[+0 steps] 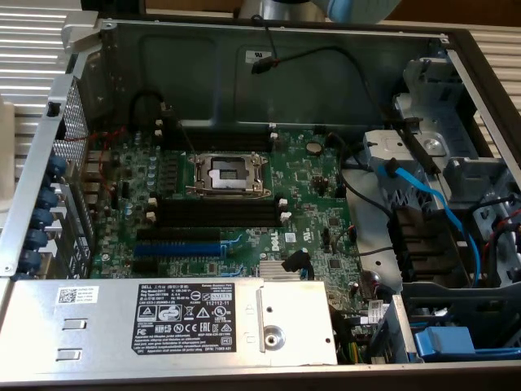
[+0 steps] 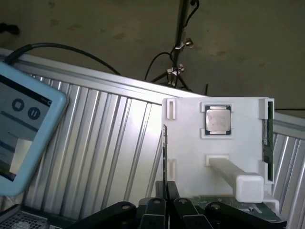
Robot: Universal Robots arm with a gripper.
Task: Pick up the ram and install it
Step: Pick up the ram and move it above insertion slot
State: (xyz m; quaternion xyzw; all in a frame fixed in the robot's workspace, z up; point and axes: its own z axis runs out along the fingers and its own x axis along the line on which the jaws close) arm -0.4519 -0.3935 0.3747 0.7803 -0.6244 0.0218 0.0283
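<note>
Though edge-on, ram (image 2: 164, 152) just beside gripper (image 2: 167, 191)

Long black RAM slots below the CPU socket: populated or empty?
Empty. The long black slots show bare channels with white latches at their ends, and no stick is seated.

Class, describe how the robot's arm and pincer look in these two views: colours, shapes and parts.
The arm shows a silver-grey tube beside a pale blue cap. The pincer is matte black, built of jointed bars with round pivot pins.
</note>
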